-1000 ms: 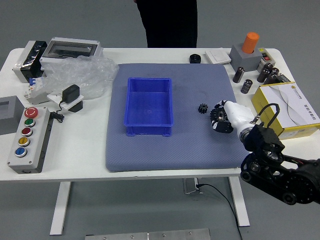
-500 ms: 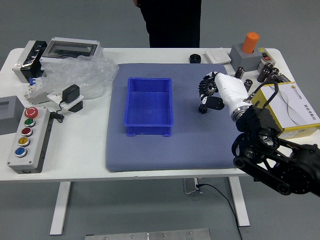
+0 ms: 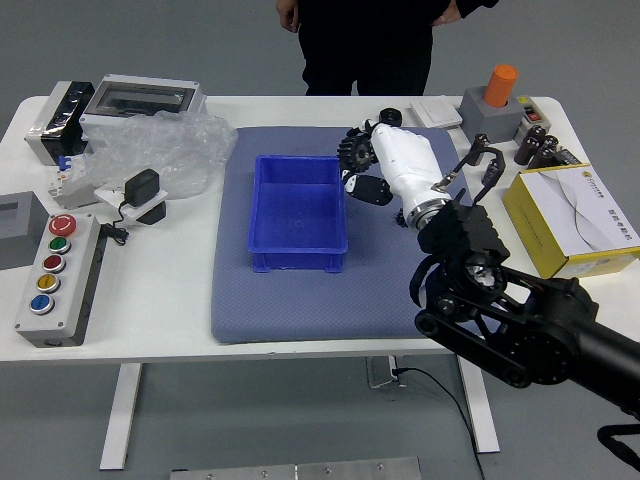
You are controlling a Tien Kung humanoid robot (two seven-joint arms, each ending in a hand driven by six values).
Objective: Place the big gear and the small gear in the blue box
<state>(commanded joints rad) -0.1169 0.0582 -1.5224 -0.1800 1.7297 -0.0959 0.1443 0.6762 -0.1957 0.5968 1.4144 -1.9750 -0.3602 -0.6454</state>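
The right hand (image 3: 398,160) is closed on the big gear (image 3: 354,151), a black toothed wheel pinched at the fingertips. Its fingers are drawn together rather than spread, though the white back of the hand and the black gear hide part of the grip, and where each fingertip touches cannot be made out. Hand and gear are beside the far right corner of the blue box (image 3: 298,260), with the gear outside the walls in this view. The small gear (image 3: 401,218) lies on the grey-blue mat (image 3: 290,310), to the right of the box, partly covered by the hand and wrist.

Of the writing, the most shows on the yellow and white carton (image 3: 560,215) at the right of the bench (image 3: 150,310): dark characters run down the right part of its lid, with a small mark at the top, all too small to read. More fine print on its near yellow side is just as unreadable. The button panel (image 3: 60,305) at the left has red, green, yellow and blue buttons; any lettering there is too small to tell. A clear plastic bag (image 3: 170,150) lies at the far left.

A person in black (image 3: 365,50) stands at the far side, one hand (image 3: 289,14) hanging down and the other (image 3: 447,14) near the waist, both apart from the gears and the box.
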